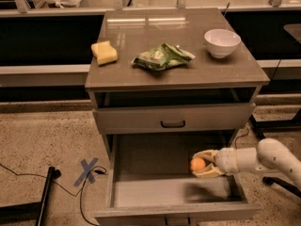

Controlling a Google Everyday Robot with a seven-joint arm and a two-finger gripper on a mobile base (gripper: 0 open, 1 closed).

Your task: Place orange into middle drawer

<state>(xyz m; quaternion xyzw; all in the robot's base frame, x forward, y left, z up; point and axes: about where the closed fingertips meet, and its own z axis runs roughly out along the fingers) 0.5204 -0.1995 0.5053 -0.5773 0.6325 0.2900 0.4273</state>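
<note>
The orange [198, 164] is small and round, held between the pale fingers of my gripper [201, 164]. The gripper reaches in from the right on a white arm [263, 158] and is over the open middle drawer [141, 192], well above its pale grey floor at the right side. The drawer is pulled far out below the shut grey drawer front [172, 119] with a black loop handle. The gripper casts a shadow on the drawer floor in front of it.
On the cabinet top [136, 76] lie a yellow sponge block [104, 52], a green snack bag [162, 56] and a white bowl [222, 42]. A blue tape cross [88, 170] and a black cable [28, 173] lie on the floor at left.
</note>
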